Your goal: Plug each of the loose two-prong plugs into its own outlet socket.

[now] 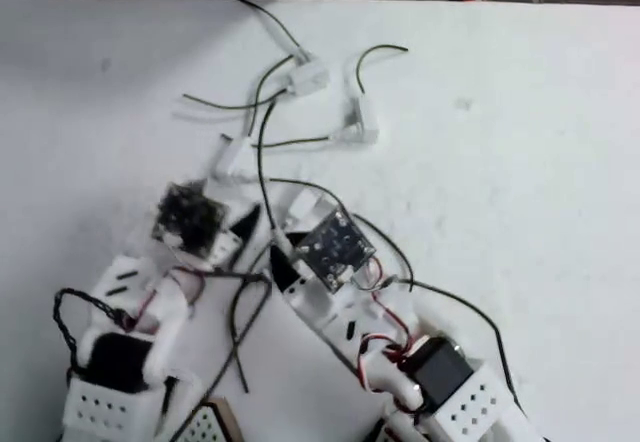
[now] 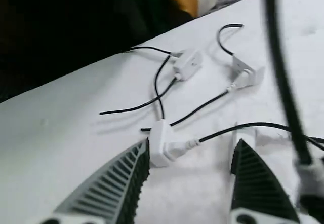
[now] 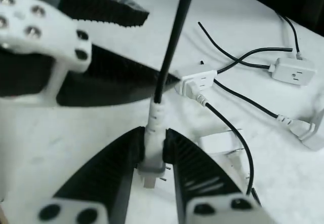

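Plug (image 3: 151,158) clamped in right end effector (image 3: 153,135); left end effector (image 2: 192,148) agape.

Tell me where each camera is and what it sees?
High view: above the table, looking down on the left arm and right arm.
Left wrist view: on the left arm, looking past its open left gripper at a white outlet.
Right wrist view: on the right arm, looking past the right gripper pinching a plug.
Both wrist views share that outlet.

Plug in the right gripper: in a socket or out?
Out. The right gripper is shut on the plug; its end is bare, and the sockets lie farther off.
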You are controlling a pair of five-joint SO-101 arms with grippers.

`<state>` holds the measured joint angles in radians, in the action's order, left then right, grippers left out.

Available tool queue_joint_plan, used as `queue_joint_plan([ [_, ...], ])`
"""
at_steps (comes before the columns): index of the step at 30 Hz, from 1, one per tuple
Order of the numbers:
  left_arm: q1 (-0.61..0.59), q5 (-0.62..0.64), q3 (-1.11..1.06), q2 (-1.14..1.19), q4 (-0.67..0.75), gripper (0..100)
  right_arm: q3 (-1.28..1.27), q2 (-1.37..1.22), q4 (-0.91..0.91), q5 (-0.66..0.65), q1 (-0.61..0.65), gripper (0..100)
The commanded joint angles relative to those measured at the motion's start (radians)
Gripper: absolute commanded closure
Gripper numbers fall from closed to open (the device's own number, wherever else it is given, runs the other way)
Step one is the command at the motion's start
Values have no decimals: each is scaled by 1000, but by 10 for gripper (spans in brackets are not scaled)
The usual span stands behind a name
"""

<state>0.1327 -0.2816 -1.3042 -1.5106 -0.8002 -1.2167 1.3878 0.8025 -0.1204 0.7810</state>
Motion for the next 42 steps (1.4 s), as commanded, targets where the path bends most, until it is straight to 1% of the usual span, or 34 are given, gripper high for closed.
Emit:
queue_joint_plan([
  [1, 150, 12, 5, -87, -78, 740, 5, 15, -21, 9, 10, 981],
  [5, 248, 14, 5, -159, -126, 740, -29, 16, -22, 9, 10, 981],
  [8, 300, 14, 5, -222, -149, 740, -58, 16, -22, 9, 10, 981],
  [11, 326, 14, 0, -280, -170, 740, -64, 16, -22, 9, 10, 981],
  [14, 315, 11, 0, -311, -221, 740, -64, 16, -22, 9, 4, 981],
  [17, 234, 8, 0, -311, -264, 740, -64, 7, -15, 9, 1, 981],
  [22, 12, 3, -9, -311, -330, 740, -63, -35, -5, 9, -58, 982],
  [26, -193, 2, -74, -311, -344, 738, -51, -193, -15, 12, -114, 982],
  [29, -343, -2, -133, -311, -325, 737, 3, -315, -42, 72, -140, 982],
  [31, -427, -49, -170, -311, -318, 737, 41, -386, -41, 95, -140, 982],
  [33, -481, -97, -204, -311, -318, 738, 66, -444, -44, 104, -139, 982],
  [36, -521, -141, -272, -311, -318, 738, 83, -509, -81, 132, -142, 982],
  [42, -524, -195, -336, -311, -318, 740, 83, -619, -206, 137, -145, 982],
])
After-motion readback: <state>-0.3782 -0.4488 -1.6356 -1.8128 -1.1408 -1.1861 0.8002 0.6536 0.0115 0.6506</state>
